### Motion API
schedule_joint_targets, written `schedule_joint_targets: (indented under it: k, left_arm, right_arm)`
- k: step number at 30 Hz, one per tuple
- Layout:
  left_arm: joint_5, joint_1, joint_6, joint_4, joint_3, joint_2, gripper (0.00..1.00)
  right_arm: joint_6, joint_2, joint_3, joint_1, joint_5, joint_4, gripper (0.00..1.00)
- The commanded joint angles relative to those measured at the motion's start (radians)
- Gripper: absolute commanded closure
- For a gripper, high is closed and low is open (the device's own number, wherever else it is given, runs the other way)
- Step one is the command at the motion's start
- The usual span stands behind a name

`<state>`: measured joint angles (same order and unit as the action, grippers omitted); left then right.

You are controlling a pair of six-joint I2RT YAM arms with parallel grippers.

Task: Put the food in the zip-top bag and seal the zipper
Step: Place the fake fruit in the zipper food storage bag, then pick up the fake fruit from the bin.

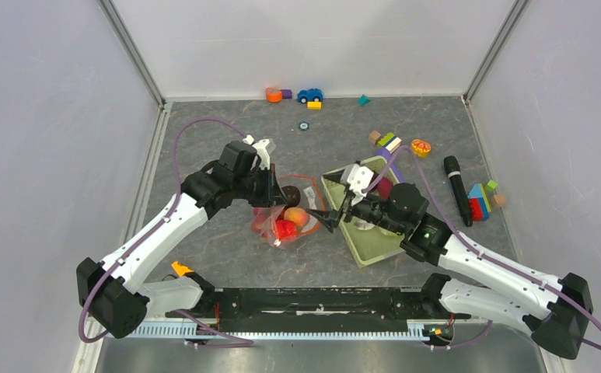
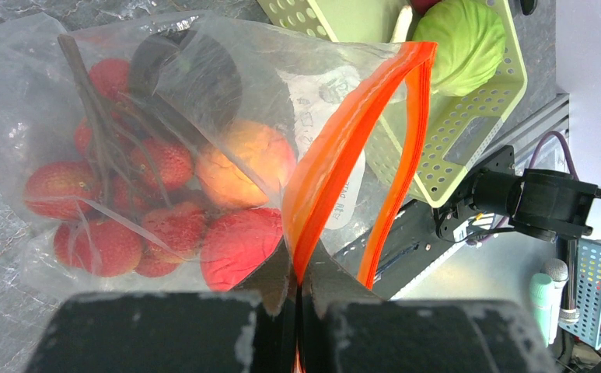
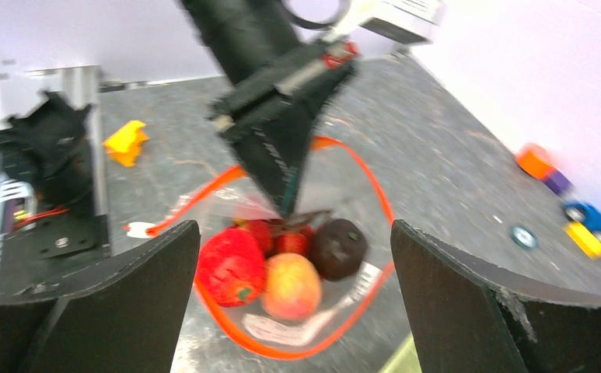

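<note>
Zip-top bag (image 1: 288, 219) lies on the grey, marble-veined surface (image 1: 219, 260) between the two arms, just left of the pale green perforated basket (image 1: 375, 252). Material: clear, crinkled film, creased and glossy.

Zipper (image 2: 336, 167), a flat red-orange strip, runs round the mouth, which stands open in a loop. Left fingers (image 2: 274, 284), matte black wedges, are pressed together and pinch that strip at one point. Right fingers (image 3: 87, 311), broad black blades with scuffed edges, are spread wide near the mouth and grip nothing.

Contents, seen through the film:
- a pebbled red strawberry (image 3: 231, 268)
- a smooth orange-yellow peach (image 3: 291, 286)
- a round dark plum (image 3: 337, 247)
- several small dimpled red fruits (image 2: 87, 245)

One green cabbage (image 2: 459, 43), rounded and faintly ribbed, sits in the basket, outside the bag.
</note>
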<state>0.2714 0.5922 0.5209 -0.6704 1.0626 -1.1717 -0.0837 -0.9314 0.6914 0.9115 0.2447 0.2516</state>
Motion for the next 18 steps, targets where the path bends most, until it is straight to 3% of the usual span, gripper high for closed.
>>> schedule_joint_targets:
  k: [1, 10, 18]
  left_arm:
    - [0.017, -0.001, -0.009, 0.038, 0.004, 0.005, 0.98]
    - [0.013, -0.002, -0.008, 0.038, 0.002, 0.004, 0.98]
    - [0.009, -0.001, -0.006, 0.038, 0.002, 0.002, 0.98]
  right_arm:
    - [0.030, 0.035, 0.005, -0.027, -0.291, -0.068, 0.02]
    - [0.214, -0.075, 0.037, -0.247, -0.252, -0.181, 0.02]
    - [0.243, -0.234, 0.135, -0.281, -0.404, -0.349, 0.02]
